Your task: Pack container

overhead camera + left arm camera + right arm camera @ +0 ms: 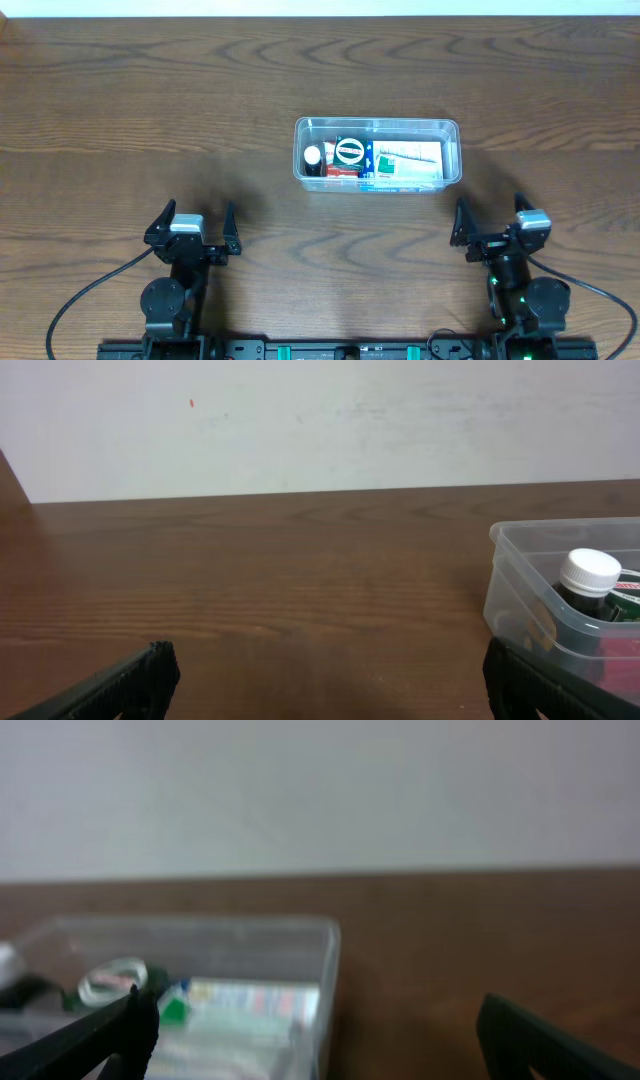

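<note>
A: Where is the container (452, 150)?
B: Flat on the table (120, 120), a little right of the middle, out beyond both arms; its long side faces them.
A: Anything in it?
B: A small dark bottle with a white cap (314, 157) at its left end; a round dark lid with a white ring (349, 151) just beside that; white and green packets (410, 160) fill the rest; something red (342, 172) too, I can't tell what.
A: And the arms?
B: The left tool (198, 212) is spread wide, holding nothing, well apart from the container; the right tool (490, 205) is just as wide and bare, near the container's right end, not touching.
</note>
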`<state>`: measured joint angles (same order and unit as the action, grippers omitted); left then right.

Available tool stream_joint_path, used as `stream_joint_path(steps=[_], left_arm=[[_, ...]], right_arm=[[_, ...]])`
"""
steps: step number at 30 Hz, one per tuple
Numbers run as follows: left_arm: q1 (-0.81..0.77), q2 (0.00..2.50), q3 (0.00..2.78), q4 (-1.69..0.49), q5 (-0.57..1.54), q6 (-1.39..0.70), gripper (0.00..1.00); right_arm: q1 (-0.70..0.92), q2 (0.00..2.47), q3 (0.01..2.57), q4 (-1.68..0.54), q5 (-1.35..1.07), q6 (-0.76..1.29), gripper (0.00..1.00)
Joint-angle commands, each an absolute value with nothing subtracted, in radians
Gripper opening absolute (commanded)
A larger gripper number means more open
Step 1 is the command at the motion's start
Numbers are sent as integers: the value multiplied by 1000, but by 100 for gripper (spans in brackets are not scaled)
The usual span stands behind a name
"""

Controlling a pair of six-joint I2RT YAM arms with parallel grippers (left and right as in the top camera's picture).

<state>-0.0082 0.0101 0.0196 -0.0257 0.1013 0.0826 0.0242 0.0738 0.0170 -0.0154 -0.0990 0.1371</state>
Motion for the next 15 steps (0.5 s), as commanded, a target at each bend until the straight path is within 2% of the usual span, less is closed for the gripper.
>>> stream_joint_path(steps=[1,15], left_arm=[[-4,4,4,-62,120,85,98],[-4,4,4,-62,120,86,98]], right_arm=[[31,52,5,-68,-74,110,99],[31,5,5,-71,-67,-35,99]])
